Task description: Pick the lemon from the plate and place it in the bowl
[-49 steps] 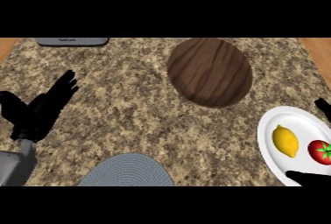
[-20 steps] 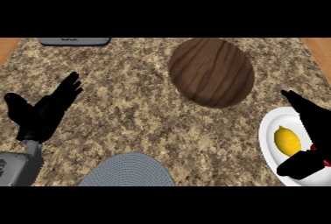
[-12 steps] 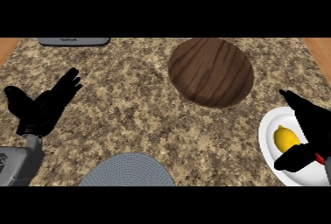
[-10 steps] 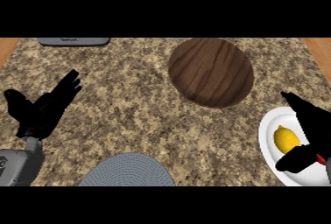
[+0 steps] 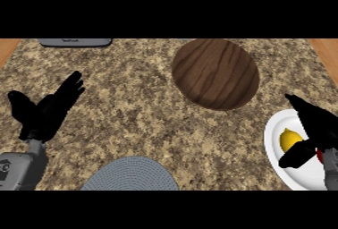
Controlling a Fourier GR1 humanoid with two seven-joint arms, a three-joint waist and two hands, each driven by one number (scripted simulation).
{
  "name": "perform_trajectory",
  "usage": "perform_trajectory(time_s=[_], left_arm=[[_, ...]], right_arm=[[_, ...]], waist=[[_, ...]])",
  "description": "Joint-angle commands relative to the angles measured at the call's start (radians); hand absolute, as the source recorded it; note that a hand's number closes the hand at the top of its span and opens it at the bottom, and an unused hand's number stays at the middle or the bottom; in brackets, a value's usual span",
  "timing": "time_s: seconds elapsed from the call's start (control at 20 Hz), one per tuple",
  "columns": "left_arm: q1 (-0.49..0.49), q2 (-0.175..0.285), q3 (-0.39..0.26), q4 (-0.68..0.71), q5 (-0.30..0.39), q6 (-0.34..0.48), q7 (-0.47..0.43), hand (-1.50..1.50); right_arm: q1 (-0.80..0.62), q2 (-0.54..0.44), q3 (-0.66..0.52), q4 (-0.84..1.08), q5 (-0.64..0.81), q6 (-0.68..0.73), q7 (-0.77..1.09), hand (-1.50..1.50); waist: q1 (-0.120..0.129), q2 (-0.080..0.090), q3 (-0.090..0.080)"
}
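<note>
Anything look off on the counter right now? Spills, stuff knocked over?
Nothing stands out. The lemon lies on the plate, partly covered by the right hand. The wooden bowl sits apart from the plate, farther up the counter. No spill or damage shows.

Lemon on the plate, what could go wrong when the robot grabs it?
The lemon is round, so it may roll across the plate if the right hand nudges it before the fingers close. The bowl stands apart from the plate, so the lemon could slip out on the way.
</note>
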State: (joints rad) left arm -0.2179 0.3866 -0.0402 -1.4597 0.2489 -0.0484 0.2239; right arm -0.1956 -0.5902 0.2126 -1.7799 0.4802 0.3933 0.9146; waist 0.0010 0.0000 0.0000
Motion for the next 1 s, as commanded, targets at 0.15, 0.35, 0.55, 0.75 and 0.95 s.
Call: perform_trajectory(time_s=[0.15, 0.35, 0.55, 0.75, 0.95], left_arm=[[0.063, -0.017, 0.038, -0.059, -0.016, -0.051, 0.014, 0.00], [0.055, -0.045, 0.050, -0.082, -0.044, -0.029, 0.053, 0.00], [0.002, -0.051, 0.074, -0.048, -0.053, -0.052, 0.072, 0.00], [0.008, -0.090, 0.074, -0.030, -0.086, -0.051, 0.053, 0.00], [-0.079, -0.067, 0.113, 0.063, -0.071, -0.100, 0.037, 0.00]], right_arm=[[0.043, 0.045, -0.050, -0.006, 0.054, 0.081, 0.006, -1.50], [0.016, 0.095, -0.055, 0.063, 0.113, 0.079, -0.009, -1.50], [0.018, 0.126, -0.069, 0.173, 0.164, 0.053, -0.092, -1.50], [-0.014, 0.146, -0.118, 0.241, 0.194, 0.038, -0.153, -1.50], [-0.008, 0.165, -0.104, 0.361, 0.247, -0.009, -0.230, -1.50]], waist=[[-0.001, -0.001, 0.000], [0.000, -0.001, 0.000], [0.000, 0.000, 0.000], [0.000, 0.000, 0.000], [-0.002, 0.001, 0.000]])
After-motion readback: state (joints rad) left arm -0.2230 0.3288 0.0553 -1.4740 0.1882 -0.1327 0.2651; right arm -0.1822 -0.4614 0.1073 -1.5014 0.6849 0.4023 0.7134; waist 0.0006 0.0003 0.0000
